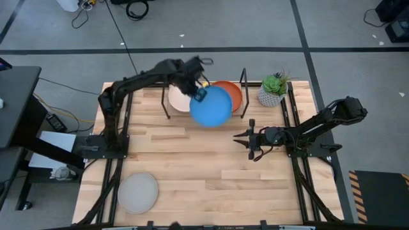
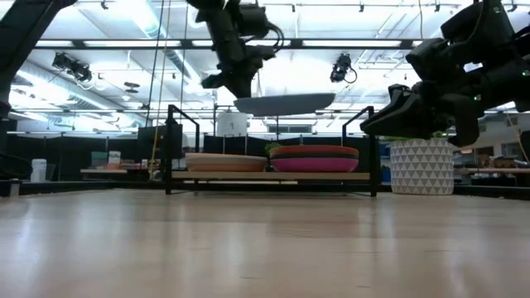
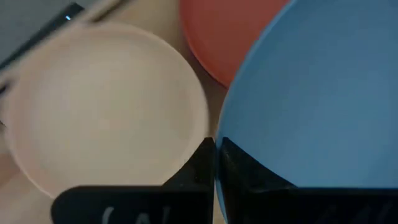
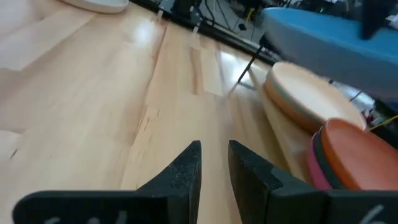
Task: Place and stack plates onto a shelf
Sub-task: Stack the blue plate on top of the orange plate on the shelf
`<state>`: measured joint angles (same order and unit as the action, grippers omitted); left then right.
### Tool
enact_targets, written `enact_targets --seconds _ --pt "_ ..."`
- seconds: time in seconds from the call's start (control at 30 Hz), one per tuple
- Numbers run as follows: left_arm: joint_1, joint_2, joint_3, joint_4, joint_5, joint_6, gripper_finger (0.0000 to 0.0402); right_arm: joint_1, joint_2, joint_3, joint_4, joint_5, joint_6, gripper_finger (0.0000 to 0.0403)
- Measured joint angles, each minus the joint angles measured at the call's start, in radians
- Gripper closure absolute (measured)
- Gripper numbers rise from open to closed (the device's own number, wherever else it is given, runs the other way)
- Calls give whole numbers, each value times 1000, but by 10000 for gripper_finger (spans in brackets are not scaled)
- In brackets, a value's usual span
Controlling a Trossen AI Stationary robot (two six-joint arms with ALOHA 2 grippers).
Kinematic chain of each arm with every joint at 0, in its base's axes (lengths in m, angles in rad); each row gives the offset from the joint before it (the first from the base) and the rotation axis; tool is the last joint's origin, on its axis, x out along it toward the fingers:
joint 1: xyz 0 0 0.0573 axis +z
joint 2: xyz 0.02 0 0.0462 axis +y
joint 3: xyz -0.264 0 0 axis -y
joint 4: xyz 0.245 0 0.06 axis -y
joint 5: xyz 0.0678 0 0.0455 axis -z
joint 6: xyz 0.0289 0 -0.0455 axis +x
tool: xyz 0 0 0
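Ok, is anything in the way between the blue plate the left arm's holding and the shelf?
Nothing visible. The left gripper holds the bright blue plate in the air above the shelf, over the gap between its two plate stacks.

Teal plate [image 2: 315, 151] mostly hidden under orange.

Bright, even overhead light from ceiling strips glaring white in the low view. A soft sheen lies on the wooden table [image 4: 93, 93]. The left wrist view is blurry up close, the cream plate [image 3: 106, 106] washed soft; shadows stay faint.
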<state>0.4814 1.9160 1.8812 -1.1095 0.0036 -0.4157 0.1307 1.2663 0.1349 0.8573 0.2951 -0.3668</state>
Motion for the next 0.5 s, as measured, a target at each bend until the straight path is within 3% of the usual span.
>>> enact_targets --seconds 0.2,0.5 --pt "105 27 0 108 10 27 389 1 0 0 2 -29 53 317" --pt "139 107 0 165 29 39 389 2 0 0 19 -56 53 317"
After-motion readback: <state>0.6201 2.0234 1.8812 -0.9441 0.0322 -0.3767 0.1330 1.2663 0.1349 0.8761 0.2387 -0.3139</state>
